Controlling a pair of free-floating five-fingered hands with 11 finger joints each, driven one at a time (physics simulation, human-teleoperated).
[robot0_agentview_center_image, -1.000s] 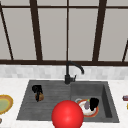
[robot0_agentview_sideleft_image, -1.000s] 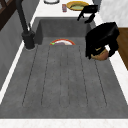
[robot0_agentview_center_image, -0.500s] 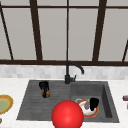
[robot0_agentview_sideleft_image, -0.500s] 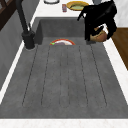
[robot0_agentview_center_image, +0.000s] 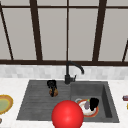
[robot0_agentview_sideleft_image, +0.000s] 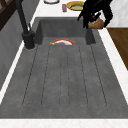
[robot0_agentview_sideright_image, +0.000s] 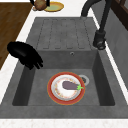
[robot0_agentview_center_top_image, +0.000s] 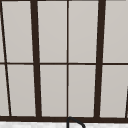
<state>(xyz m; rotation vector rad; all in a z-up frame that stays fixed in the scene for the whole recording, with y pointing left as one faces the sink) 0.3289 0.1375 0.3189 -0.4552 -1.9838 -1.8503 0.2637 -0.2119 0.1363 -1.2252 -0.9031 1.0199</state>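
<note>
My left hand (robot0_agentview_center_image: 51, 84) is shut on a round brown thing like a potato (robot0_agentview_center_image: 53, 92), held in the air over the ribbed drainboard (robot0_agentview_center_image: 32, 100). In the left side view that hand (robot0_agentview_sideleft_image: 95, 11) grips the brown thing (robot0_agentview_sideleft_image: 96, 23) from above. It is also at the far end of the right side view (robot0_agentview_sideright_image: 40, 3). My right hand (robot0_agentview_center_image: 94, 103) hangs idle over the basin's front edge, fingers relaxed and pointing down (robot0_agentview_sideright_image: 25, 55). Beneath it a red-rimmed plate (robot0_agentview_sideright_image: 53, 97) carries a purple eggplant (robot0_agentview_sideright_image: 69, 85).
A large red ball (robot0_agentview_center_image: 67, 115) sits in the foreground of the front view. The black faucet (robot0_agentview_center_image: 71, 72) stands behind the sink. A yellow-green plate (robot0_agentview_center_image: 3, 103) lies on the left counter, and another plate (robot0_agentview_sideleft_image: 75, 5) on the right counter. The drain (robot0_agentview_sideright_image: 85, 79) is beside the plate.
The left hand has carried the brown thing to the right, along the drainboard toward the faucet and basin. The right hand has stayed where it was.
</note>
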